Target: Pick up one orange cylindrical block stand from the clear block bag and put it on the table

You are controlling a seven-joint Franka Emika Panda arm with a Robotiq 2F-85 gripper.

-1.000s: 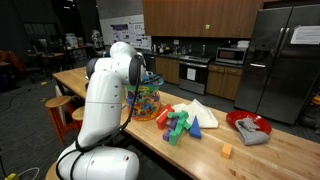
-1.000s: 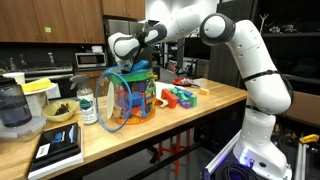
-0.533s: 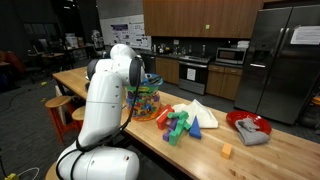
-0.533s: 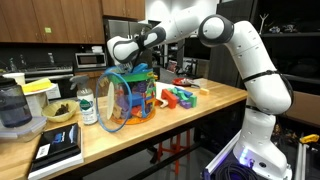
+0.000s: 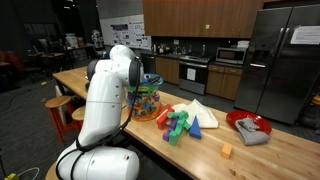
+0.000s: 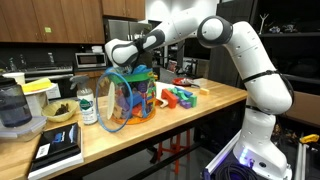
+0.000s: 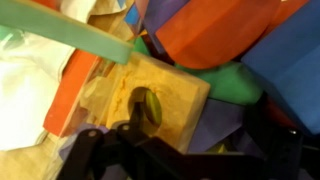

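Observation:
The clear block bag [image 6: 130, 96] stands on the table [image 6: 205, 108], bulging with coloured blocks; in an exterior view the arm partly hides the bag [image 5: 147, 100]. My gripper [image 6: 121, 56] hangs at the bag's mouth. In the wrist view the gripper [image 7: 185, 150] is open, its dark fingers [image 7: 98, 152] spread over the blocks with nothing held between them. A bright-orange rounded piece [image 7: 215, 30], which looks like the orange cylindrical block stand, lies beyond the fingertips. A tan block with a hole [image 7: 160, 95] sits right under the gripper, with a flat orange piece [image 7: 75, 95] beside it.
A loose pile of green, purple and blue blocks [image 5: 178, 125] lies beside the bag, with a white sheet [image 5: 203, 113], a red bowl holding a cloth [image 5: 248, 127] and a tiny orange cube [image 5: 227, 151] further along. A bottle [image 6: 87, 104], a bowl [image 6: 60, 112] and a book [image 6: 58, 148] stand on the bag's other side.

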